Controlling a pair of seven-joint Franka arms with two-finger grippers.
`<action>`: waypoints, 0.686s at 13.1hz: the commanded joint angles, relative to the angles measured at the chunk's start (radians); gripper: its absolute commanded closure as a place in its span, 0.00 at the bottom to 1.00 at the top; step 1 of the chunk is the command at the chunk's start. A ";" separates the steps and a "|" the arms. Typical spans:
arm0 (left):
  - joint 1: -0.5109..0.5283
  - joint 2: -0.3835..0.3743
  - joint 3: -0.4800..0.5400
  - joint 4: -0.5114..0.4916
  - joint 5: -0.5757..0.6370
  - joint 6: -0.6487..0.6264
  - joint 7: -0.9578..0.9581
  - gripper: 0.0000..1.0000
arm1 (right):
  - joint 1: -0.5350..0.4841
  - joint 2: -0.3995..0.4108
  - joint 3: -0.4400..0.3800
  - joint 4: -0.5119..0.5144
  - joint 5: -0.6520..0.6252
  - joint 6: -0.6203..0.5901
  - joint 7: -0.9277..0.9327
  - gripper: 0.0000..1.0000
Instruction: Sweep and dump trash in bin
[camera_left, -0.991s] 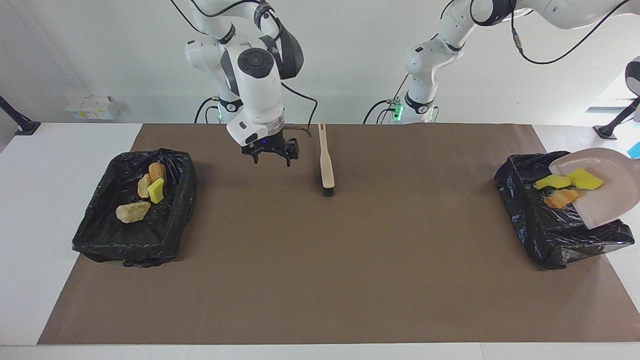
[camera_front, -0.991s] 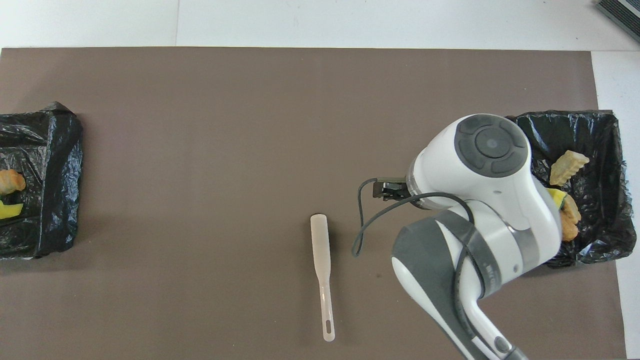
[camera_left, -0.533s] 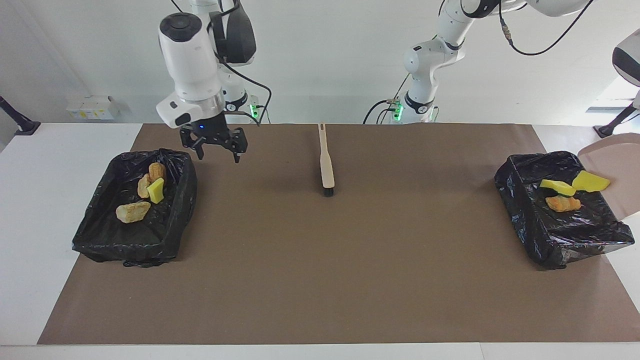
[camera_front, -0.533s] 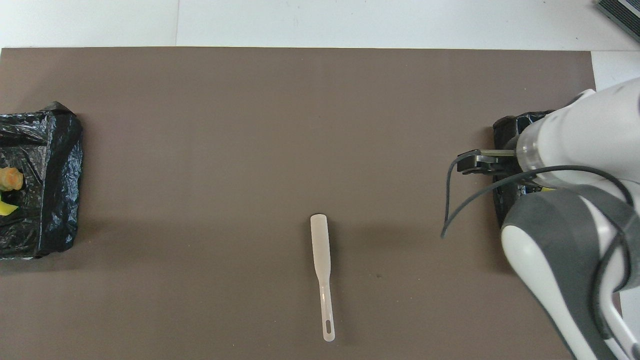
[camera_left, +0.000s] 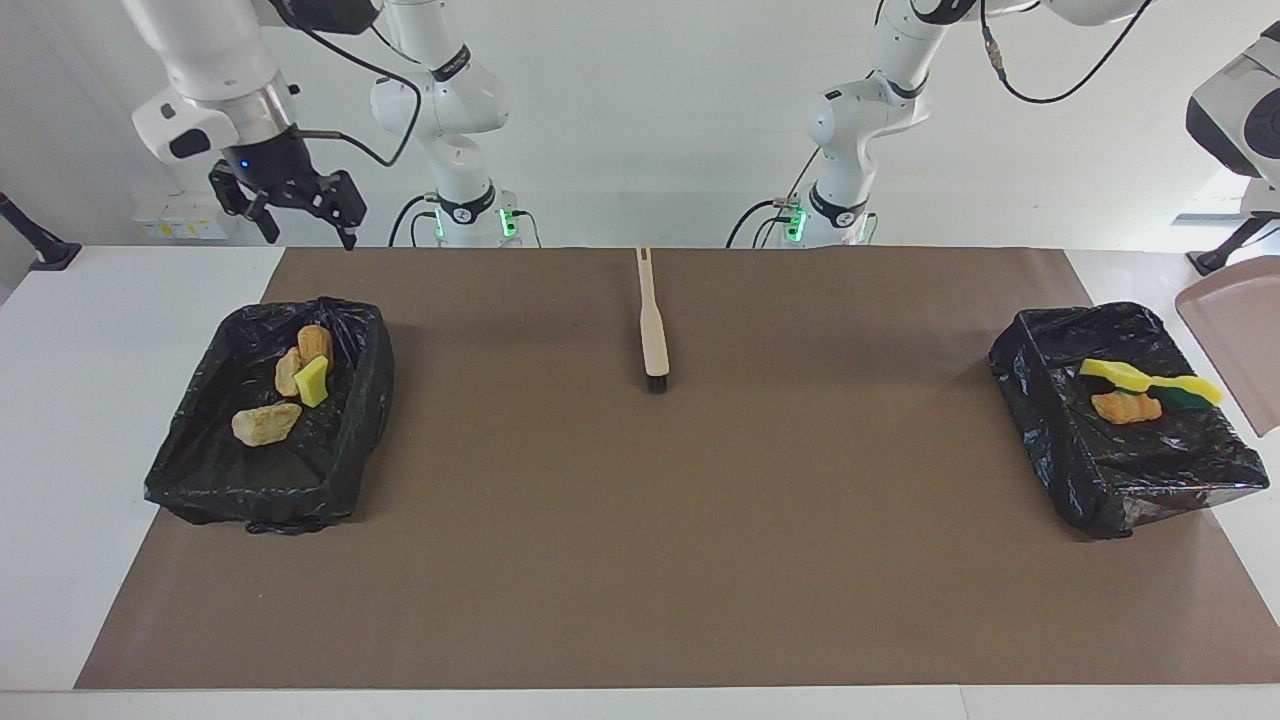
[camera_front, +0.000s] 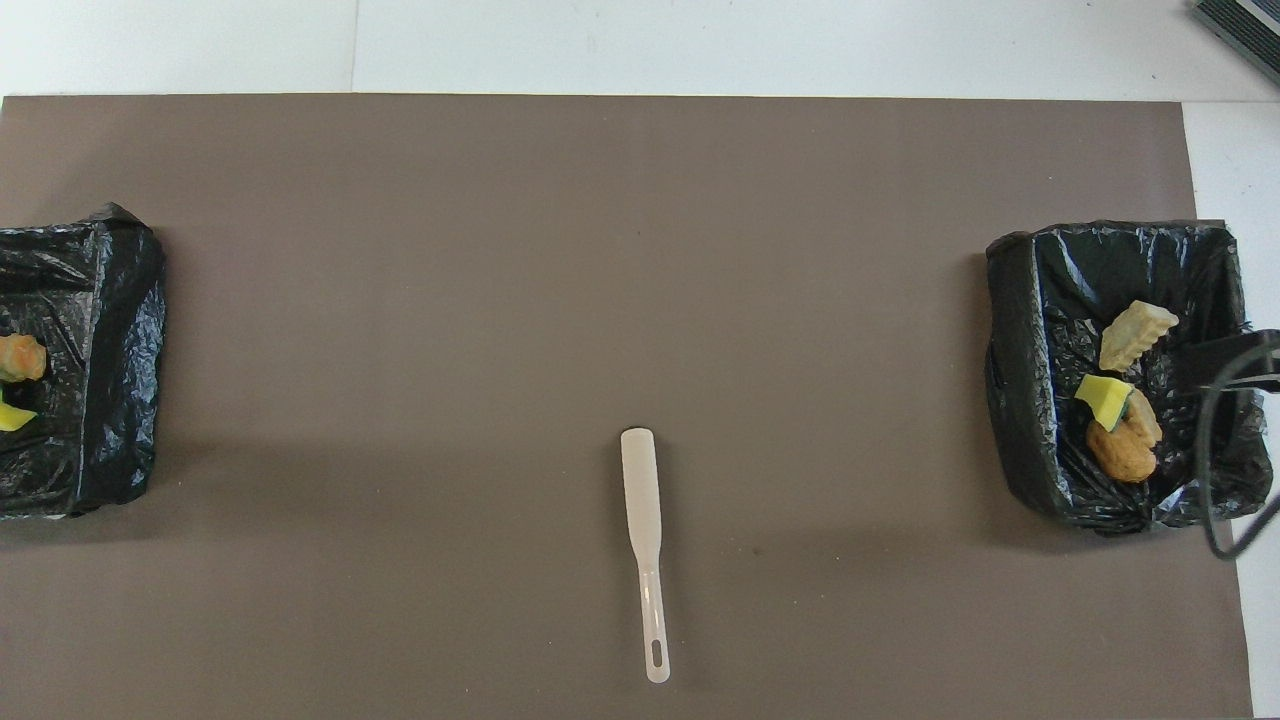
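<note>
My right gripper (camera_left: 308, 228) hangs high in the air, well off toward my right arm's end from the brush (camera_left: 653, 325). Its jaws are spread wide and hold nothing. My left gripper is out of sight past the edge of the facing view, so I cannot tell how its jaws stand. Only a bit of the beige dustpan (camera_left: 1238, 340) shows there, tilted, well away from the brush toward my left arm's end.

The brush lies flat on the brown mat (camera_left: 640, 560) about midway between my two arms. Its slotted handle end points toward me and its dark bristle end points away. Nothing touches it.

Two bins lined with black bags sit on the mat, one on each side of the brush, well apart from it and reaching a little farther from me than its bristles.

All the trash is inside these bins. The right-end bin (camera_left: 365, 400) holds four bits: two orange-tan lumps (camera_left: 314, 343) side by side, a yellow wedge (camera_left: 311, 381) leaning against them, and a paler striped lump (camera_left: 265, 424) lying farther from me. The left-end bin (camera_left: 1040, 420) holds three: a yellow wedge piece (camera_left: 1115, 373), a second yellow piece with a green face (camera_left: 1185, 392) beside it, and an orange lump (camera_left: 1125, 407) just beside them.
</note>
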 joint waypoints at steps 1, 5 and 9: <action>-0.023 -0.060 0.001 -0.025 0.008 -0.018 -0.018 1.00 | 0.006 -0.026 -0.015 -0.024 0.008 -0.017 -0.027 0.00; -0.032 -0.105 -0.006 -0.022 -0.274 -0.073 -0.022 1.00 | 0.008 -0.032 -0.002 -0.055 0.009 0.020 -0.024 0.00; -0.069 -0.135 -0.020 -0.071 -0.465 -0.131 -0.019 1.00 | 0.003 -0.028 -0.002 -0.061 0.009 0.043 -0.024 0.00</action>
